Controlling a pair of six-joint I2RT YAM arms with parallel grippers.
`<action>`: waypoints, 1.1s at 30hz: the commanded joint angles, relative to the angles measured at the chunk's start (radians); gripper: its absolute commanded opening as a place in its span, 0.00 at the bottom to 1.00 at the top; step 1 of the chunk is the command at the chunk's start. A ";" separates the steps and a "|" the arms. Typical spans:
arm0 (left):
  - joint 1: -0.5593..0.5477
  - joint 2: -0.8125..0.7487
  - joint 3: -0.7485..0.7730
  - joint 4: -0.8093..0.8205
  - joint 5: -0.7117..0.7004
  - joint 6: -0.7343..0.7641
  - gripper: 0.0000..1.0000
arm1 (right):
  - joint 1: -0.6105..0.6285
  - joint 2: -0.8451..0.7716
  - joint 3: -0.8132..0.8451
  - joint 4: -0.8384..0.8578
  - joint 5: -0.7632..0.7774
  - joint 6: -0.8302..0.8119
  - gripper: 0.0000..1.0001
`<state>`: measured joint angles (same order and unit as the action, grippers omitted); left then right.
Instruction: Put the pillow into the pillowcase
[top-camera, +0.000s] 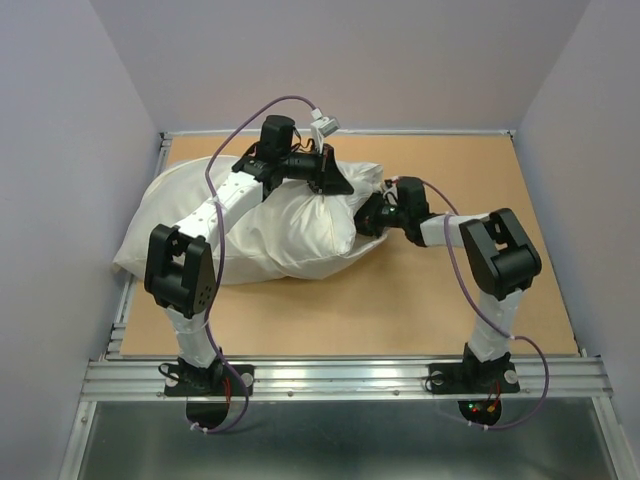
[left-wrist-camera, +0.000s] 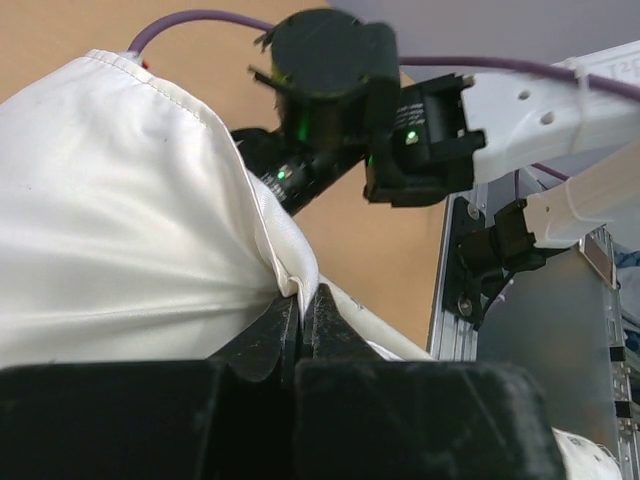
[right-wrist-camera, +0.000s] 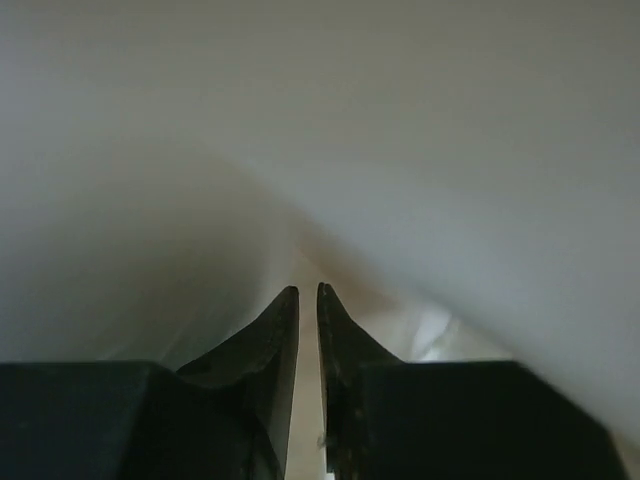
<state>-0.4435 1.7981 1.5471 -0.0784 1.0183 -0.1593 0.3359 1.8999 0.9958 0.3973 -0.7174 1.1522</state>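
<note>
The cream pillowcase (top-camera: 262, 232) lies bulging at the left and middle of the table, so the pillow fills it and is mostly hidden. My left gripper (top-camera: 330, 186) sits on top of its right end, shut on a fold of the hemmed edge (left-wrist-camera: 290, 272); the left wrist view shows its tips (left-wrist-camera: 301, 292) pinching that cloth. My right gripper (top-camera: 368, 216) is pushed into the open end from the right. In the right wrist view its jaws (right-wrist-camera: 308, 290) stand almost together with a narrow empty gap between them, surrounded by greyish-white pillow fabric (right-wrist-camera: 450, 150).
The brown tabletop (top-camera: 430, 300) has a metal rail (top-camera: 350, 375) along its near edge and grey walls on three sides. The pillowcase's left end overhangs the table's left edge (top-camera: 130, 262). Purple cables (top-camera: 290, 100) loop above both arms.
</note>
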 joint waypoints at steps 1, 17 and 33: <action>-0.014 -0.025 0.057 0.095 0.078 -0.020 0.00 | 0.049 0.076 0.093 0.206 0.099 0.054 0.17; 0.020 -0.063 -0.022 0.080 0.034 -0.011 0.00 | -0.010 0.130 0.203 -0.635 0.650 -0.440 0.17; 0.012 -0.030 -0.117 0.101 0.016 0.075 0.00 | -0.086 -0.094 0.245 -0.676 0.420 -0.671 0.31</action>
<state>-0.4366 1.7855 1.4250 -0.0685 1.0012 -0.1089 0.2298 1.8809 1.1854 -0.2710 -0.2394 0.5339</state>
